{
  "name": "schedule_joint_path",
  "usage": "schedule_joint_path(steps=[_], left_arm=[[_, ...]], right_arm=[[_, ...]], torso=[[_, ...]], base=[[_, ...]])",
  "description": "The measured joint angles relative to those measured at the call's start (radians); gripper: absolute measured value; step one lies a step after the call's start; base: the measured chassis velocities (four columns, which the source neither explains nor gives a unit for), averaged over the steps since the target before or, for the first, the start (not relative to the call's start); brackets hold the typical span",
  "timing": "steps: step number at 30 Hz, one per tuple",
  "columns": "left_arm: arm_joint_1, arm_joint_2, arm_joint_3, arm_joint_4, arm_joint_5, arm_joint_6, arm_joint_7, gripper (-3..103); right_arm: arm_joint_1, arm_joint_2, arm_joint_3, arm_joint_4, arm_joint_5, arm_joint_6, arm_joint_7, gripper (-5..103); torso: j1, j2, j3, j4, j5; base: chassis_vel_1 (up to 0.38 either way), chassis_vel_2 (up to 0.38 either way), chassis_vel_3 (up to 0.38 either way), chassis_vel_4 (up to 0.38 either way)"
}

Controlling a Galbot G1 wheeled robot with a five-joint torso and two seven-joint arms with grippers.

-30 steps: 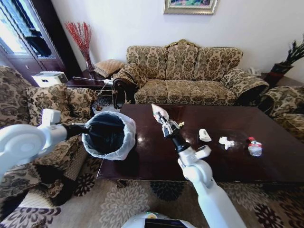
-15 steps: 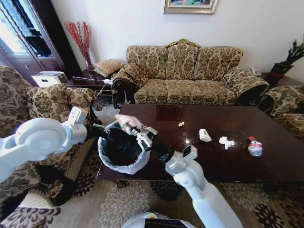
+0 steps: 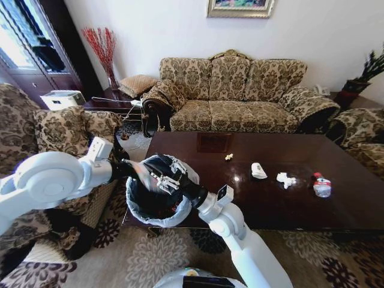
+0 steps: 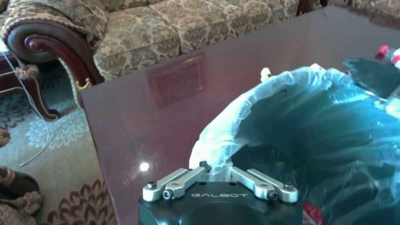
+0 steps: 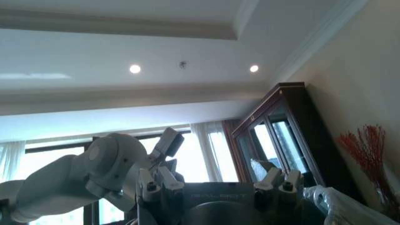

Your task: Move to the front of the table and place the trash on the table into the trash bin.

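Room evenly bright; daylight enters from windows (image 5: 206, 154) at left, plus two ceiling spotlights (image 5: 134, 69). Glossy desk (image 3: 282, 198) shows small glare spots. Head view bends at its edges.

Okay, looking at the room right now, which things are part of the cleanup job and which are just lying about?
Job: table; trash bin, held by left gripper; right gripper over it; yellowish scrap, paper cup, tissue, bottle.
Just there: sofa, framed picture, red branches.
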State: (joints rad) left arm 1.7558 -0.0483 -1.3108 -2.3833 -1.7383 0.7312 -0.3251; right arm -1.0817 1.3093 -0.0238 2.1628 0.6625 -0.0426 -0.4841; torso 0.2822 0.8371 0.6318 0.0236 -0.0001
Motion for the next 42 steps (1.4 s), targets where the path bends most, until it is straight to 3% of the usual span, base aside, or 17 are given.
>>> schedule_joint_path(steps=[3,4,6,9,13,14,17,21,28,36,42], left_arm=[[0.0,-0.008,-0.003,0.003,0.0,0.001,-0.003,0],[0.0,-0.01,-0.005,0.014,0.002,0.002,-0.003,0],[-0.005,-0.013,-0.006,0.037,0.005,0.003,-0.003,0],[-0.026,-0.025,-0.006,0.085,0.009,0.003,-0.003,0],[-0.055,-0.095,-0.009,0.135,0.01,0.004,0.011,0],[-0.055,-0.095,-0.009,0.135,0.01,0.004,0.011,0],[-0.066,-0.184,-0.014,0.12,0.018,0.004,-0.002,0],[-0.072,-0.237,-0.003,0.103,0.056,0.005,0.009,0],[-0.094,-0.296,-0.009,0.114,0.088,0.005,0.036,0],[-0.05,-0.363,-0.032,0.061,0.151,0.003,0.032,0],[-0.037,-0.363,-0.06,0.051,0.146,0.004,0.018,0]], right_arm=[[-0.036,-0.014,0.036,0.047,0.017,0.003,-0.004,79],[-0.06,-0.018,0.057,0.078,0.031,0.003,0.003,89],[-0.097,-0.024,0.09,0.124,0.048,0.001,0.036,94],[-0.187,-0.055,0.18,0.216,0.078,-0.008,0.105,99],[-0.342,-0.104,0.4,0.312,0.043,-0.013,0.241,100],[-0.342,-0.104,0.4,0.312,0.043,-0.013,0.241,100],[-0.402,-0.126,0.518,0.34,-0.016,-0.012,0.367,100],[-0.452,-0.137,0.596,0.345,-0.049,-0.047,0.477,100],[-0.5,-0.096,0.583,0.335,-0.093,-0.071,0.548,100],[-0.436,-0.088,0.548,0.222,-0.094,-0.062,0.553,100],[-0.371,-0.099,0.504,0.094,-0.096,-0.043,0.548,100]], torso=[[0.0,0.0,0.0,0.0,0.0001],[0.0,0.0,0.0,-0.0002,0.0003],[0.0,0.0,0.0,-0.0002,0.0004],[0.0,0.0,0.0,-0.0005,0.0003],[0.0,0.0,0.0,-0.0005,0.0003],[0.0,0.0,0.0,-0.0005,0.0003],[0.0,0.0,0.0,0.0004,-0.0004],[0.0,0.0,0.0,0.0001,0.0],[0.0,0.0,0.0,-0.0006,0.0001],[0.0,0.0,0.0,-0.0001,0.0001],[0.0,0.0,0.0,0.0001,-0.0001]], base=[[0.0,0.0,0.0,0.0],[0.0,0.0,0.0,0.0],[0.0,0.0,0.0,0.0],[0.0,0.0,0.0,0.0],[0.0,0.0,0.0,0.0],[0.0,0.0,0.0,0.0],[0.0,0.0,0.0,0.0],[0.0,0.0,0.0,0.0],[0.0,0.0,0.0,0.0],[0.0,0.0,0.0,0.0],[-0.1,-0.091,0.088,0.094]])
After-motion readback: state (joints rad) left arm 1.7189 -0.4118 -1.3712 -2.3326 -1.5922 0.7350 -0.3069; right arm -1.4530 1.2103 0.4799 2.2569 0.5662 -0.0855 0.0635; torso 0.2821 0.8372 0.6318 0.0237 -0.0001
